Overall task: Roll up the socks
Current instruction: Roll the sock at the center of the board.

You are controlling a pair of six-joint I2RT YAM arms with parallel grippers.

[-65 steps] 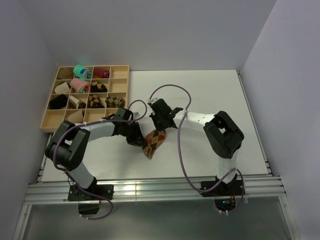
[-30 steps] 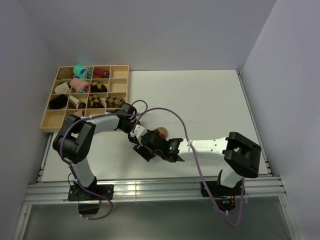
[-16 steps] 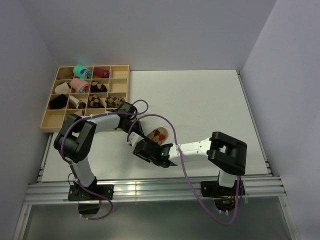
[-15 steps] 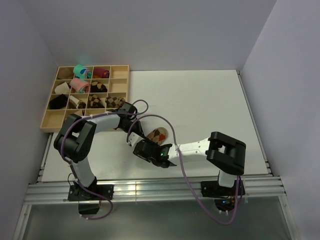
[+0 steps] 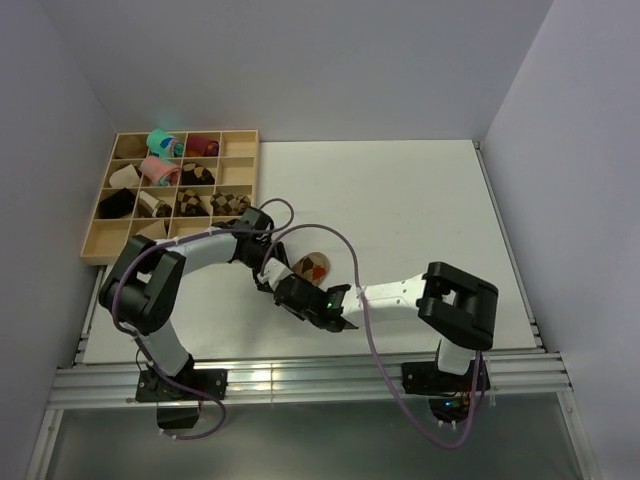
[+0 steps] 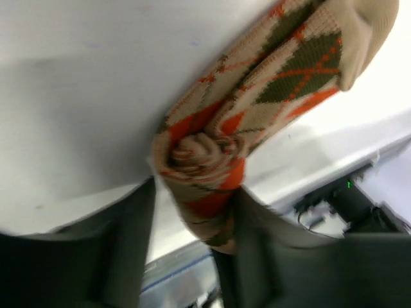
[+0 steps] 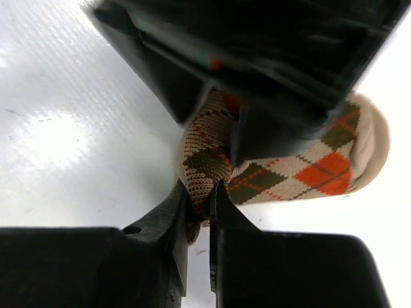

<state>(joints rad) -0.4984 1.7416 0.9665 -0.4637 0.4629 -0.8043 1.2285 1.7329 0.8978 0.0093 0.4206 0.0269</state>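
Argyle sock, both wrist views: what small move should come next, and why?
Probably draw the left gripper off the rolled end while the right gripper holds: the right pinches the argyle sock's edge, the left straddles the roll, and the toe lies unrolled.

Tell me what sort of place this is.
Probably a robot lab cell, not a home: a white table boxed in by blank walls, two arms bolted to a metal rail at its near edge, and a wooden compartment tray of rolled socks.
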